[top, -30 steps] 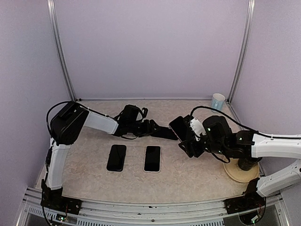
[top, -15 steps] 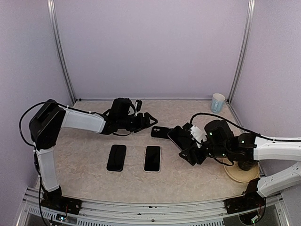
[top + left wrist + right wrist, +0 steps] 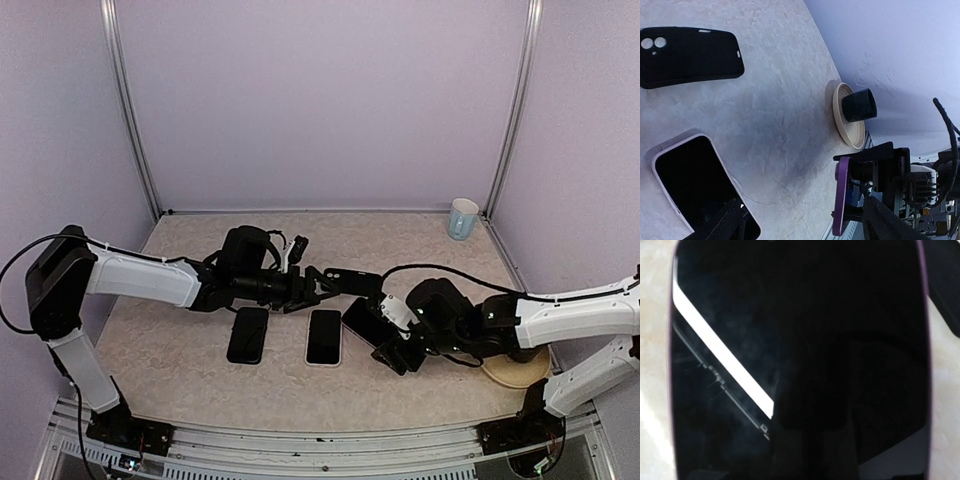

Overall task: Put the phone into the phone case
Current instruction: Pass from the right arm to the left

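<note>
A black phone case (image 3: 352, 280) lies flat on the table; in the left wrist view (image 3: 690, 55) its camera holes show. My left gripper (image 3: 316, 284) is open and empty just left of the case, its dark fingers (image 3: 722, 225) spread wide. My right gripper (image 3: 393, 345) is shut on a purple-edged phone (image 3: 362, 322), held tilted just above the table near the case. That phone shows edge-on in the left wrist view (image 3: 841, 197), and its dark screen (image 3: 800, 360) fills the right wrist view.
A white-edged phone (image 3: 323, 336) and a black phone (image 3: 248, 334) lie side by side at centre front. A beige plate (image 3: 505, 372) with a black cup (image 3: 859, 104) is at the right front. A pale blue cup (image 3: 462, 217) stands at the back right.
My right gripper has carried the purple phone left and down towards the table. My left arm has lifted and come towards the front, its open gripper ending beside the case.
</note>
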Motion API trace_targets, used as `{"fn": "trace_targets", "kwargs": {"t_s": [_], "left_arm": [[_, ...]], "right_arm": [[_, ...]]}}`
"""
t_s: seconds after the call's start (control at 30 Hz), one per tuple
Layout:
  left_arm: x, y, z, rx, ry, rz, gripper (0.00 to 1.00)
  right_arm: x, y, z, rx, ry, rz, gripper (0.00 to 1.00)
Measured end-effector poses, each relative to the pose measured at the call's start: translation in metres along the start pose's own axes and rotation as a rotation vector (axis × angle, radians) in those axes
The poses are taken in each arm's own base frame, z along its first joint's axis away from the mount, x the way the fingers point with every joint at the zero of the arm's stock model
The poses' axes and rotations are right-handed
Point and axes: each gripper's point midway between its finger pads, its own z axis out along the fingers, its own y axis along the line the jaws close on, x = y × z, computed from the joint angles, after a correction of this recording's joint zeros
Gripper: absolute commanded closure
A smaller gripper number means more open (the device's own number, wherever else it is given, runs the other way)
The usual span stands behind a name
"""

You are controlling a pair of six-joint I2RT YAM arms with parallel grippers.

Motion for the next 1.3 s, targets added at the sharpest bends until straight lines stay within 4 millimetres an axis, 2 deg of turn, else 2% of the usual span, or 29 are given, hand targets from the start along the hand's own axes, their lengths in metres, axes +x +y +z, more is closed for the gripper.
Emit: {"fn": "trace_targets", "kwargs": {"t_s": [0.2,0.37,0.57,0.73,0.9,0.97,1.03,1.3], "left_arm": [[0.023,-0.018,0.003,0.069,0.062,0.009,0.2],[0.042,-0.035,0.006,0.133,0.118,0.021,0.28],[0.057,-0.048,0.014,0.208,0.165,0.02,0.57],[0.064,-0.045,0.021,0.234,0.193,-0.005,0.84],[0.06,-0.054,0.02,0.273,0.191,0.001,0.95],[0.059,-0.057,0.019,0.288,0.191,0.008,1.0],[0.058,-0.06,0.018,0.299,0.191,0.009,1.0],[0.056,-0.065,0.018,0.329,0.183,0.01,1.0]], "right_arm": [[-0.012,0.006,0.0,0.003,-0.028,-0.044,0.7],[-0.018,0.013,0.001,0.001,-0.044,-0.072,0.7],[-0.022,0.019,0.0,-0.001,-0.065,-0.103,0.7],[-0.027,0.02,-0.001,0.011,-0.087,-0.12,0.69],[-0.028,0.018,-0.001,0.025,-0.095,-0.125,0.67],[-0.03,0.017,-0.001,0.029,-0.103,-0.123,0.63],[-0.03,0.017,-0.003,0.031,-0.114,-0.12,0.56],[-0.033,0.012,-0.008,0.052,-0.134,-0.118,0.12]]}}
